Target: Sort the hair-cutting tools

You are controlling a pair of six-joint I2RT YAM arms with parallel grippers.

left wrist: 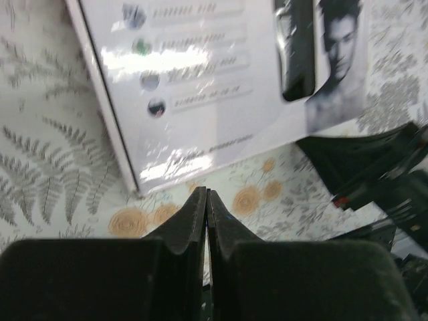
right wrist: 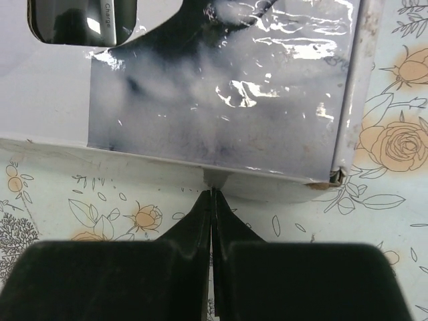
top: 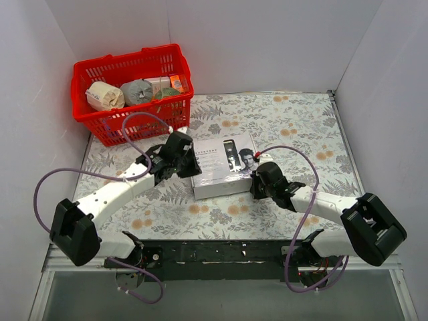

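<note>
The grey-white kit box [top: 217, 175] lies closed in the middle of the floral cloth. It also shows in the left wrist view [left wrist: 200, 87] and the right wrist view [right wrist: 221, 100]. A black clipper shape [left wrist: 297, 53] shows on its lid; I cannot tell whether it is printed or behind a window. No loose combs or cord are in view. My left gripper [top: 190, 166] is shut and empty, its tips [left wrist: 206, 194] just off the box's left edge. My right gripper [top: 254, 186] is shut, its tips [right wrist: 212, 192] at a small notch on the box's front side, near the right corner.
A red basket [top: 93, 110] with rolls and packets stands at the back left. White walls close in the table on three sides. The right arm [left wrist: 374, 174] shows in the left wrist view beyond the box.
</note>
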